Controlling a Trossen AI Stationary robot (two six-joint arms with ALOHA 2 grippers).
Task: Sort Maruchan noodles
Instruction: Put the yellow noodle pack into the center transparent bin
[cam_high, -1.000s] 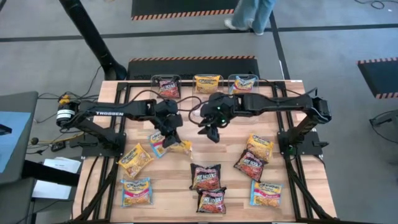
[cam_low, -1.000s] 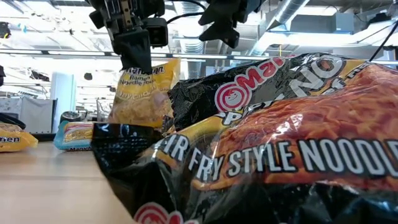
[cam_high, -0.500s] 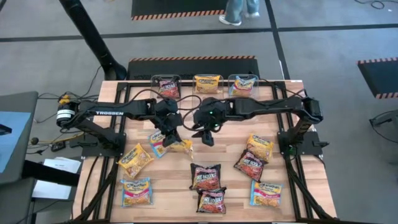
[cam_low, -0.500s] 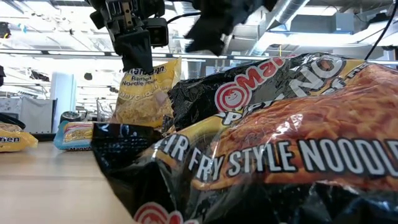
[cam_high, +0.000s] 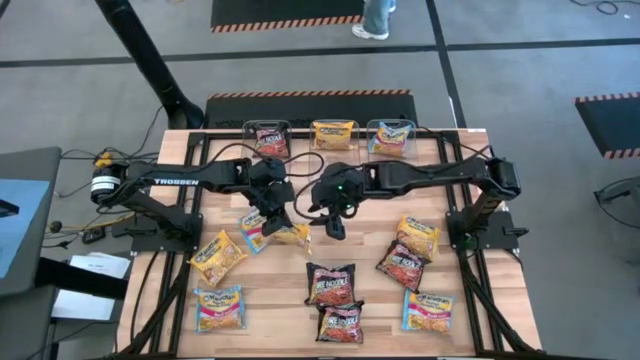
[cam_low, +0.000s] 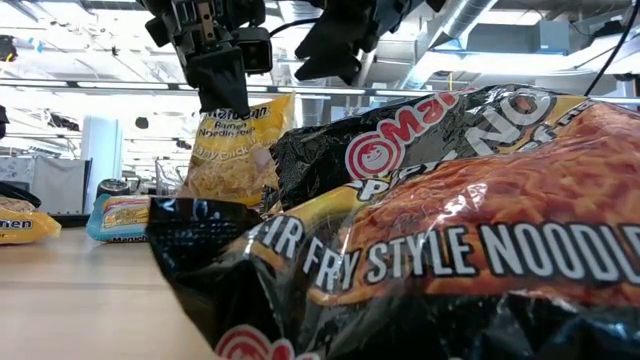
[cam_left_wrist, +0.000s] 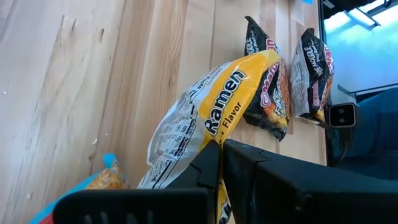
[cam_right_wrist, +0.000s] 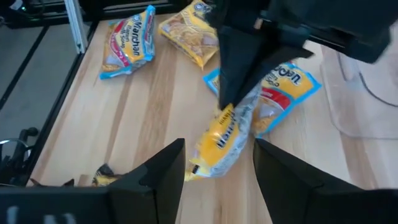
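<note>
A yellow Maruchan noodles packet (cam_high: 292, 236) hangs from my left gripper (cam_high: 279, 218), which is shut on it above the table's middle. My right gripper (cam_high: 335, 226) stands open just to the packet's right. In the right wrist view its two fingers (cam_right_wrist: 163, 169) frame the packet's lower end (cam_right_wrist: 211, 158) without touching it. Other packets lie flat on the table: blue-yellow ones (cam_high: 252, 228) (cam_high: 218, 308) (cam_high: 428, 310), yellow ones (cam_high: 218, 256) (cam_high: 417, 236) and dark ones (cam_high: 330, 284) (cam_high: 340, 322) (cam_high: 402, 265). The low view's front is filled by a dark packet (cam_low: 450, 240). My left gripper pinches the yellow packet's upper edge (cam_left_wrist: 210, 138) between its two shut fingers, which slant down from the table's left. The packet hangs tilted below the fingers (cam_low: 222, 85). Whether its lower end touches the table I cannot tell.
Three clear tubs stand along the far edge, each with a packet inside: dark (cam_high: 270, 136), yellow (cam_high: 333, 133) and blue-yellow (cam_high: 390, 133). Black frame rails (cam_high: 196, 190) run along the table's left and right sides. Bare wood lies between the tubs and the arms.
My right gripper has come toward the table's left and a little down, closing on the hanging yellow packet, and has rolled somewhat. It has stayed open. My left gripper has kept the packet still.
</note>
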